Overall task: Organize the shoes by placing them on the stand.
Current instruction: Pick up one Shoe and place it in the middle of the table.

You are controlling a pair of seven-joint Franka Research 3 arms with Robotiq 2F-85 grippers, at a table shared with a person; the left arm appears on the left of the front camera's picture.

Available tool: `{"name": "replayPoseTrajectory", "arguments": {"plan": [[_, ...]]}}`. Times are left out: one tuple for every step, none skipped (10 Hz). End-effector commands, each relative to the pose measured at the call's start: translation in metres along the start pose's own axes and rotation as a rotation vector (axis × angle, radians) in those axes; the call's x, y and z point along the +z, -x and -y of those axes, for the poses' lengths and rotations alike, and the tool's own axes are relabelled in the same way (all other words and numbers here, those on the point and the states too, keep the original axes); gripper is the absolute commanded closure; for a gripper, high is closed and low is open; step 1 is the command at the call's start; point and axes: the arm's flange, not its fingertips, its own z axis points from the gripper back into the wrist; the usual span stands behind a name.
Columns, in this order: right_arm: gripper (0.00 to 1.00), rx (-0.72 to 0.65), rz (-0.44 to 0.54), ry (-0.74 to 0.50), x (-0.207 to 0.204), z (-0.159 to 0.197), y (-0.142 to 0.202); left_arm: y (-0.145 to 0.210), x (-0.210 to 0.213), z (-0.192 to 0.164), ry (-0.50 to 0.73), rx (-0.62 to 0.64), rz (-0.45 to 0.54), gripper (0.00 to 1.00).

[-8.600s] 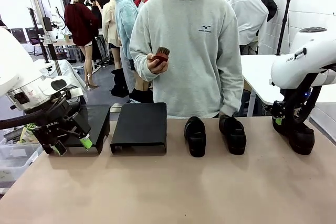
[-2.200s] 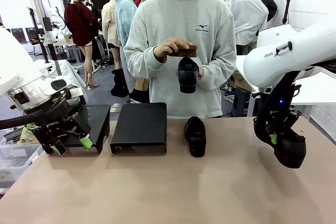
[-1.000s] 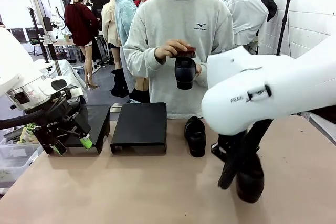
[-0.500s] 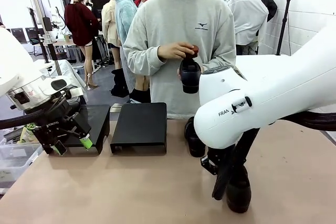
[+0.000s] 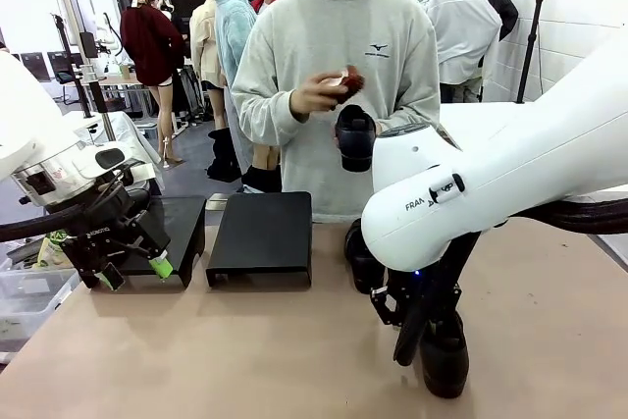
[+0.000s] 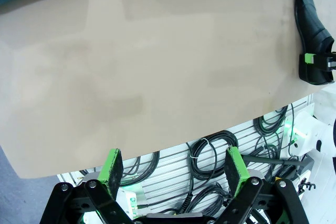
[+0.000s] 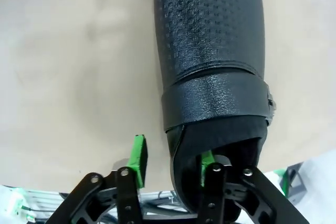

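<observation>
A black shoe (image 5: 446, 360) rests on the table at the near right, and it fills the right wrist view as the shoe (image 7: 210, 51). My right gripper (image 5: 422, 333) stands over its heel end. Its fingers are parted: one pad (image 7: 139, 160) is outside and clear of the shoe's wall, the other (image 7: 207, 162) sits inside the opening. A second shoe (image 5: 359, 247) lies behind my right arm, partly hidden. The person holds another shoe (image 5: 355, 139) and a brush (image 5: 349, 78). The black stand (image 5: 260, 235) sits at the table's far left-centre. My left gripper (image 5: 132, 270) is open and empty beside it; its fingers (image 6: 112, 165) frame the table edge.
A second black block (image 5: 184, 225) stands left of the stand, right behind my left gripper. The person stands at the far edge of the table (image 5: 245, 360). My right arm's white body (image 5: 471, 193) spans the right half. Cables (image 6: 210, 153) hang below the table's near edge.
My right arm has swung left and down with the shoe, and the shoe now sits on the table. The right jaws have parted from its wall. The person keeps brushing the held shoe.
</observation>
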Motion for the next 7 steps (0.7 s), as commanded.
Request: {"name": "replayPoseTrajectory", "arguments": {"plan": [[0.0, 0.002, 0.03, -0.04, 0.012, 0.005, 0.006, 0.0, 0.0, -0.001, 0.0, 0.004, 0.0, 0.0], [0.0, -0.002, 0.053, -0.063, 0.019, 0.011, 0.01, 0.0, 0.0, -0.001, 0.0, 0.004, 0.0, 0.0], [0.0, 0.006, 0.068, -0.08, 0.023, 0.014, 0.015, 0.0, 0.0, -0.001, 0.0, 0.004, 0.0, 0.0], [0.0, 0.011, 0.08, -0.092, 0.026, 0.014, 0.019, 0.0, 0.0, -0.001, 0.0, 0.004, 0.0, 0.0], [0.0, 0.022, 0.083, -0.093, 0.028, 0.014, 0.021, 0.0, 0.0, -0.001, 0.0, 0.004, 0.0, 0.0], [0.0, 0.025, 0.082, -0.09, 0.029, 0.013, 0.023, 0.0, 0.0, -0.001, 0.0, 0.004, 0.0, 0.0], [0.0, 0.026, 0.076, -0.091, 0.03, 0.012, 0.024, 0.0, 0.0, -0.001, 0.0, 0.004, 0.0, 0.0]]}}
